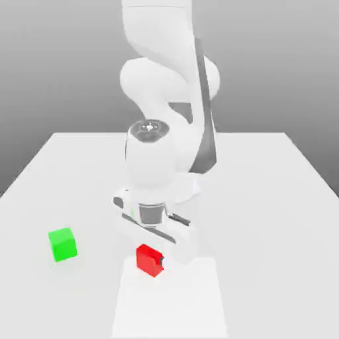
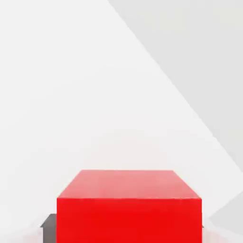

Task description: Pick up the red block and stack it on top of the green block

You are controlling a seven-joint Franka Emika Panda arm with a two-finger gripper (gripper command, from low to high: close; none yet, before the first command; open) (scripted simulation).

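The red block (image 1: 149,259) is a small bright cube near the front middle of the white table (image 1: 265,192). My gripper (image 1: 152,254) reaches straight down over it, shut on its sides. In the hand view the red block (image 2: 129,209) looms close between the fingers, and a dark fingertip (image 2: 49,224) presses against one side. The block looks level with the table surface. The green block (image 1: 63,244) stands apart on the table, toward the exterior view's left of the red one, with nothing touching it.
The arm's white base and links (image 1: 165,99) rise behind the gripper at the table's middle. A paler rectangular patch (image 1: 172,304) marks the table surface under and in front of the red block.
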